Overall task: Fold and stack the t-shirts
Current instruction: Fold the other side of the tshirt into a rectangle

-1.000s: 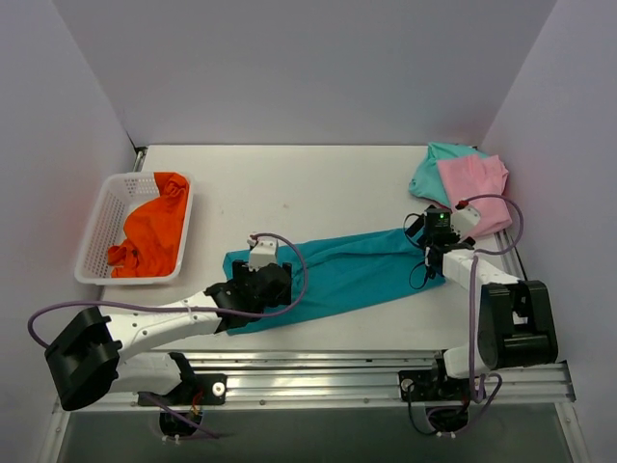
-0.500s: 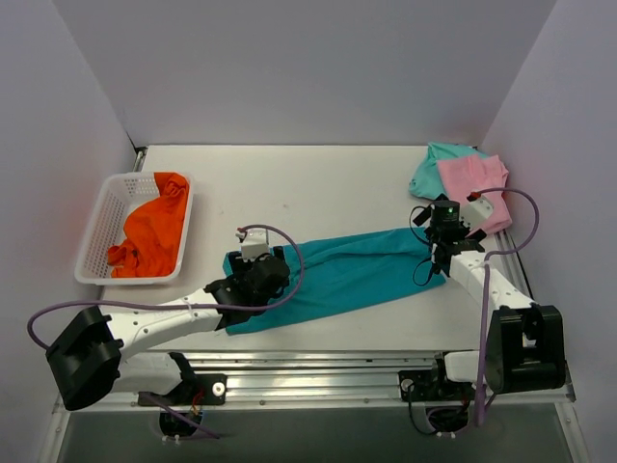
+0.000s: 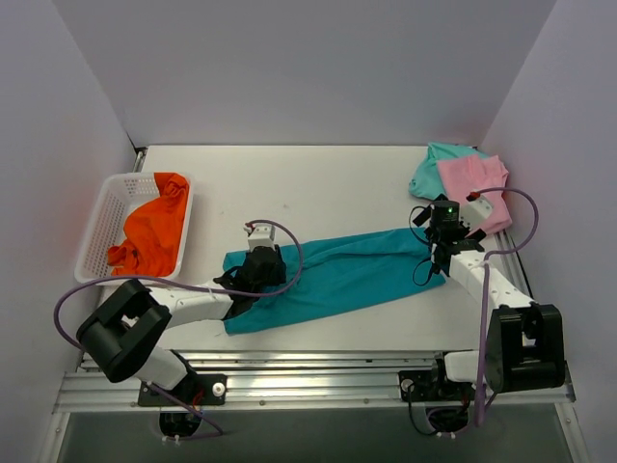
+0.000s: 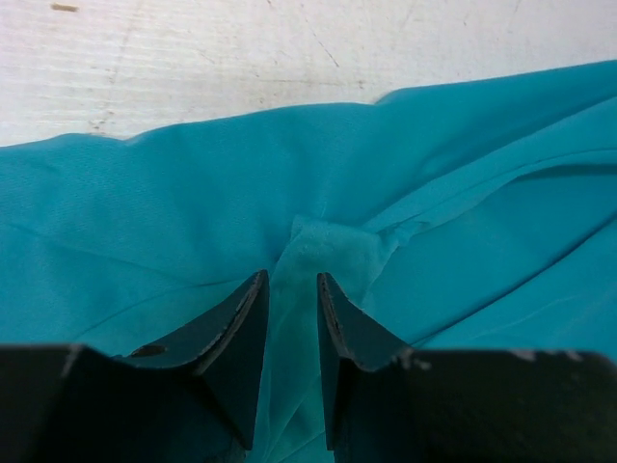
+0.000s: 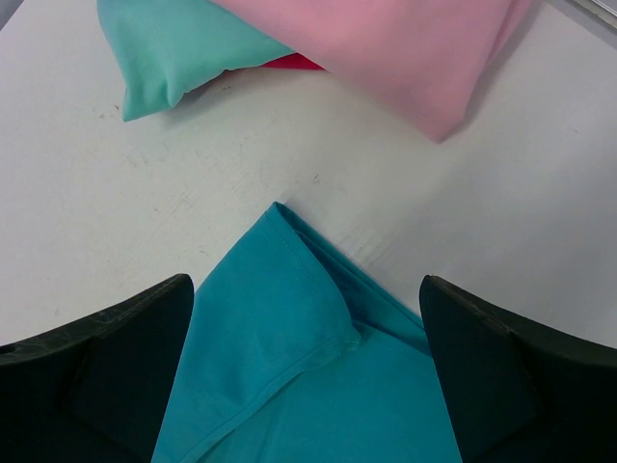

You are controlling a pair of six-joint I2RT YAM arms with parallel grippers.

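Observation:
The teal-blue t-shirt (image 3: 357, 270) lies as a long folded strip across the table's front. At its left end, my left gripper (image 3: 258, 266) is pressed down. In the left wrist view the left gripper (image 4: 291, 282) has its jaws drawn close on a raised fold of the teal shirt (image 4: 434, 174). My right gripper (image 3: 437, 230) stands open over the strip's right corner. In the right wrist view that gripper (image 5: 307, 282) spans the pointed teal corner (image 5: 289, 328) without touching it. A pink shirt (image 3: 472, 185) lies folded on a mint-green one (image 3: 431, 169) at the back right. An orange shirt (image 3: 152, 233) fills the basket.
A white lattice basket (image 3: 95, 231) stands at the left edge of the table. White walls close in the back and both sides. In the right wrist view the pink shirt (image 5: 386, 48) and the mint-green shirt (image 5: 183, 48) lie just beyond the teal corner.
My left arm swung in and the left gripper's jaws closed on a fold at the teal shirt's left end. The right gripper shifted slightly back and stayed open.

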